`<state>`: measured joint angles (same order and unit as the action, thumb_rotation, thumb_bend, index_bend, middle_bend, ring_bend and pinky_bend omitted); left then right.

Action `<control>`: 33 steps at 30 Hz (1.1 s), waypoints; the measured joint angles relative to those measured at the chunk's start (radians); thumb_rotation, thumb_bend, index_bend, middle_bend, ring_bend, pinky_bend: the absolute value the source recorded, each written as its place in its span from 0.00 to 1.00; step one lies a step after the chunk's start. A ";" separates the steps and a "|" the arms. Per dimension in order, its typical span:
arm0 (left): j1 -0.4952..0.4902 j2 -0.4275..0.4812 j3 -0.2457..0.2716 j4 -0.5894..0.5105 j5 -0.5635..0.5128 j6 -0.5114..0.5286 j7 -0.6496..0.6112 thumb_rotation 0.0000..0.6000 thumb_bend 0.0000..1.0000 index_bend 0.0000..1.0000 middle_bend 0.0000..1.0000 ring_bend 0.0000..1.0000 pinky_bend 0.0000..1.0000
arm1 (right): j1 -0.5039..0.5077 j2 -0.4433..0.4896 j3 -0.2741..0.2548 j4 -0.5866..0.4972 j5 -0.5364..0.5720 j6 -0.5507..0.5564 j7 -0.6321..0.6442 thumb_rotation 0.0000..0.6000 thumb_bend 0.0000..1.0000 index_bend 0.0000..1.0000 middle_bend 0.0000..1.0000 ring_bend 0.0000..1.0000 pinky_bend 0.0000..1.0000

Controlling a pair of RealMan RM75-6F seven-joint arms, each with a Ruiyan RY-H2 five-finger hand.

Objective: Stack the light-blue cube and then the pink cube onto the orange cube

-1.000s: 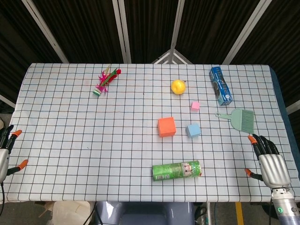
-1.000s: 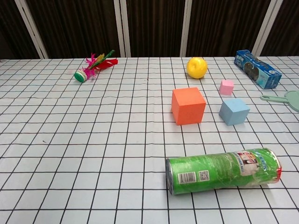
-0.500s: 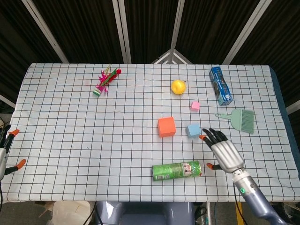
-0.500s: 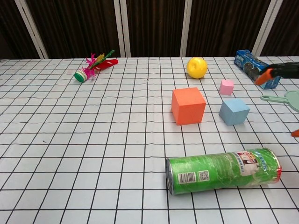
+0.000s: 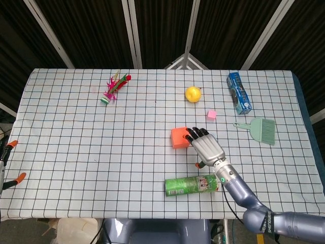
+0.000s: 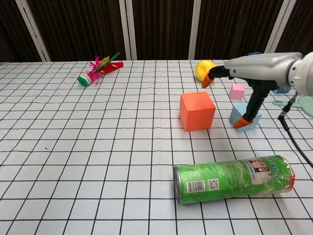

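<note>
Right hand (image 6: 254, 73) hovers over the light-blue cube (image 6: 249, 123), fingers spread, holding nothing. Orange cube (image 5: 179, 138) just beside; pink cube (image 5: 211, 115) apart. Left hand (image 5: 4, 170) at table edge, fingers apart.

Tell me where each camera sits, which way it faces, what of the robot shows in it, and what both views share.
Head view: high above the near table edge, looking steeply down on the table; shows the right hand and forearm, and left hand fingertips at the left edge.
Chest view: low at the near edge, looking across the table toward the dark curtains; only the right hand shows.
Shared: right hand, orange cube, pink cube, green can, yellow ball, shuttlecock.
</note>
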<state>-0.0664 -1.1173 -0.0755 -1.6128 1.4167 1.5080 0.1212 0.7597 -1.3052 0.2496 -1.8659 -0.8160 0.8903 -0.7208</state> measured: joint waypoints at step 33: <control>0.003 -0.020 -0.016 -0.025 -0.062 -0.001 0.100 1.00 0.20 0.13 0.02 0.00 0.02 | 0.089 -0.076 -0.128 0.357 0.018 -0.026 0.096 1.00 0.29 0.36 0.08 0.07 0.13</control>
<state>-0.0636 -1.1370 -0.0918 -1.6373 1.3549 1.5074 0.2210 0.8484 -1.3812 0.1214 -1.5093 -0.7979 0.8639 -0.6250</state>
